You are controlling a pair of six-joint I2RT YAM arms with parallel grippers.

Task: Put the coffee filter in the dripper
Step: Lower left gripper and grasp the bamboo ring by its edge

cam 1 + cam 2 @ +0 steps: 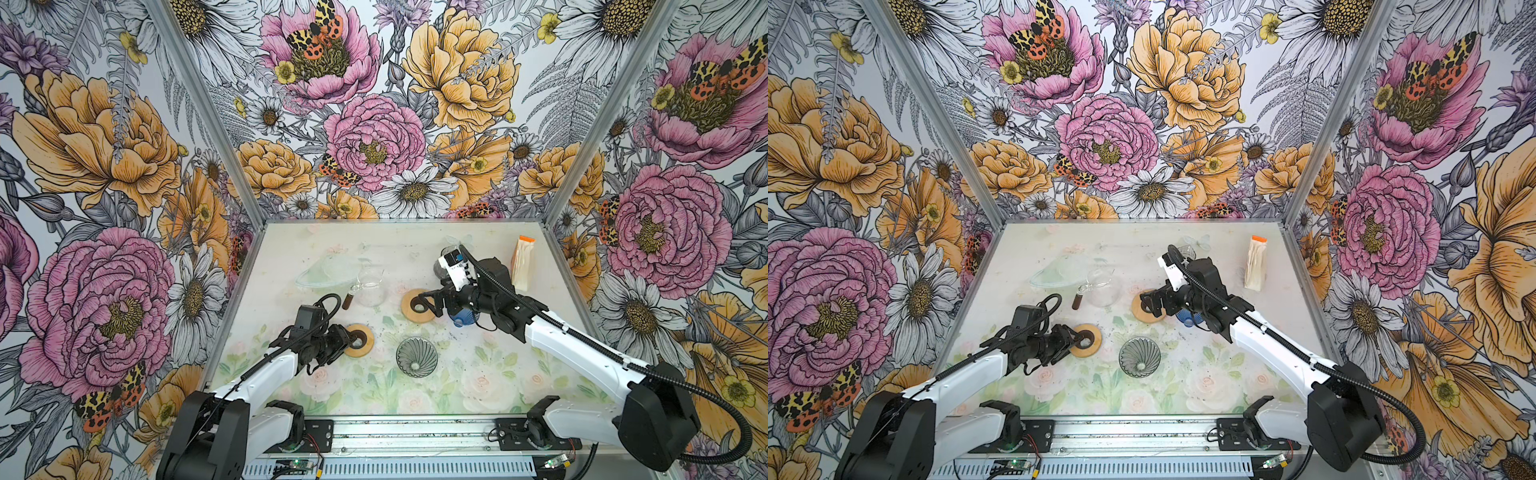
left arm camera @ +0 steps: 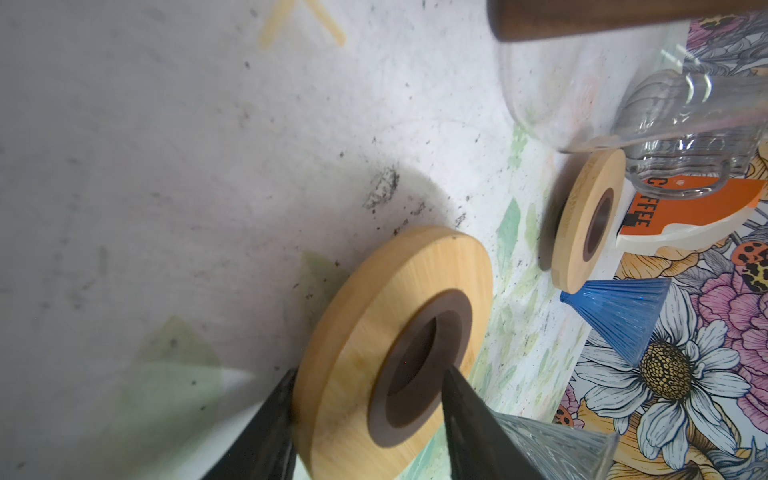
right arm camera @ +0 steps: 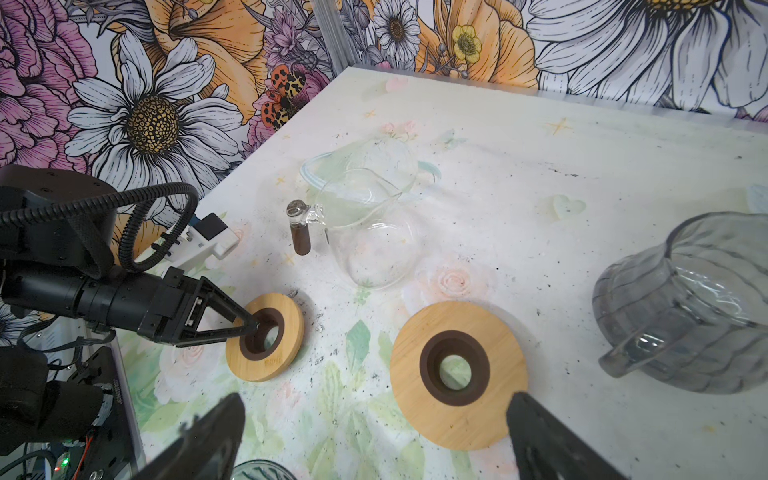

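The pack of coffee filters (image 1: 524, 264) (image 1: 1255, 264), white with an orange top, stands at the back right, away from both grippers. A grey ribbed glass dripper (image 1: 417, 356) (image 1: 1139, 357) sits mouth-up at the front centre. My left gripper (image 1: 353, 338) (image 2: 370, 374) is closing on a wooden ring (image 2: 386, 332) left of the dripper, one finger in its hole and one on its outer edge. My right gripper (image 1: 428, 301) (image 3: 374, 399) is open above a second wooden ring (image 3: 459, 374). A blue dripper (image 1: 460, 319) lies partly hidden under the right arm.
A clear glass carafe (image 1: 371, 286) with a brown handle stands behind the rings, with a clear glass piece (image 1: 324, 272) further back. A grey ribbed glass jug (image 3: 685, 307) sits by the right wrist. Dark specks dot the floral mat (image 1: 478, 374).
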